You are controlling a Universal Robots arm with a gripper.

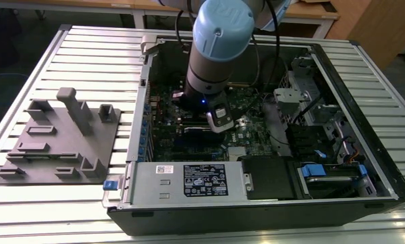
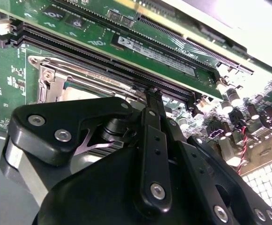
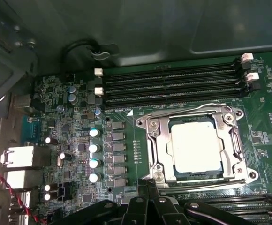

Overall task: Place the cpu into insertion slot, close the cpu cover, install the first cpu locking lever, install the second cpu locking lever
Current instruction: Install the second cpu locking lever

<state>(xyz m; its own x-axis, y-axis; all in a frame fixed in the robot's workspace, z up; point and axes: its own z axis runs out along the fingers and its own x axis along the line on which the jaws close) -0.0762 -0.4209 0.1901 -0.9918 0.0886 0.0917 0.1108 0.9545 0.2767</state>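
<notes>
Jaws: together as the gripper (image 3: 147, 199) hovers low over the motherboard (image 3: 75, 154). Just ahead sits the cpu (image 3: 195, 146), seated in its socket, cover (image 3: 157, 140) framing it. Thin, stiff, fragile chip; I'd handle by edges only.

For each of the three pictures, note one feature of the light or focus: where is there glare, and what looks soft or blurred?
First wrist view: the cpu top glares almost white inside the cpu cover. Second wrist view: the gripper linkage is close and soft-edged, with a washed-out bright band beyond the boards. Exterior view: the slatted table shines pale, while the computer case interior is dim.
</notes>
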